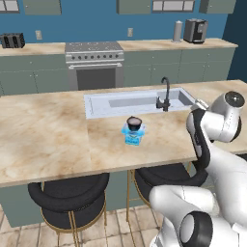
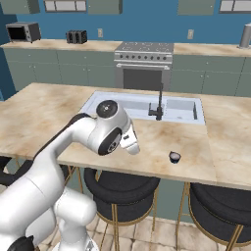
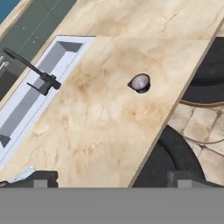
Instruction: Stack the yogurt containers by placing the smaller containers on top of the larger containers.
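Note:
A squat light-blue tub (image 1: 133,136) stands on the island counter in front of the sink. A small dark cup with a pale top (image 1: 134,122) rests on it. Another small dark cup (image 2: 174,157) (image 3: 140,83) stands alone near the counter's front edge, right of the faucet. My gripper (image 3: 111,180) hovers above the counter, open, its fingertips (image 3: 40,179) wide apart with nothing between them. The lone cup lies well ahead of the fingers, untouched. In the right base view my arm covers the spot where the tub stands.
The sink (image 1: 140,102) with a black faucet (image 1: 165,94) is set into the island's far side. Black bar stools (image 1: 67,193) stand under the front edge (image 3: 153,144). A stove (image 1: 94,65) and back counter line the wall.

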{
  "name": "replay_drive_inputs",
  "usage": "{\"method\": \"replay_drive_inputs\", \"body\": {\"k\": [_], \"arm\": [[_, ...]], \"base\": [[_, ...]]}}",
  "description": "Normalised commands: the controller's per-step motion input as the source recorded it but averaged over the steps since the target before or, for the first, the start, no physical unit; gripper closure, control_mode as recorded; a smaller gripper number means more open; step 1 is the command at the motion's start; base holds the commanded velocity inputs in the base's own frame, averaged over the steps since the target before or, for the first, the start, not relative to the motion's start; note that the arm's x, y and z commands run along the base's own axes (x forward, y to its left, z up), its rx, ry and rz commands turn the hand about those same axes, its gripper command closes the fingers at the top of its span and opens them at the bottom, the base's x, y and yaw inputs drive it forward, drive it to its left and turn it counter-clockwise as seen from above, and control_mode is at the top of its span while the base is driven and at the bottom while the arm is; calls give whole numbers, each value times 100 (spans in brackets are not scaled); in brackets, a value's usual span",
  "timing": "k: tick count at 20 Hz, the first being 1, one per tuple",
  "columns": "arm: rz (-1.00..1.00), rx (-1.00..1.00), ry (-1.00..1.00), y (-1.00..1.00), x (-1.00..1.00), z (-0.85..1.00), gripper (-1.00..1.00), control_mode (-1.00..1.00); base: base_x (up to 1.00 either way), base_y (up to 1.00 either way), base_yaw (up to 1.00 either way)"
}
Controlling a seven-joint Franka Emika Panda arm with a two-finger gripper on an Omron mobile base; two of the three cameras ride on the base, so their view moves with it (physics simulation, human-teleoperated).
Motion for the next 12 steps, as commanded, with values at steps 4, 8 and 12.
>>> {"method": "replay_drive_inputs", "body": {"k": [4,8,12], "arm": [[14,-6,13,-26,-24,6,-100,-100],[17,-4,11,-28,-12,0,-100,-100],[17,-1,9,-29,-3,0,-100,-100]], "base": [[0,0,0],[0,0,0],[0,0,0]]}}
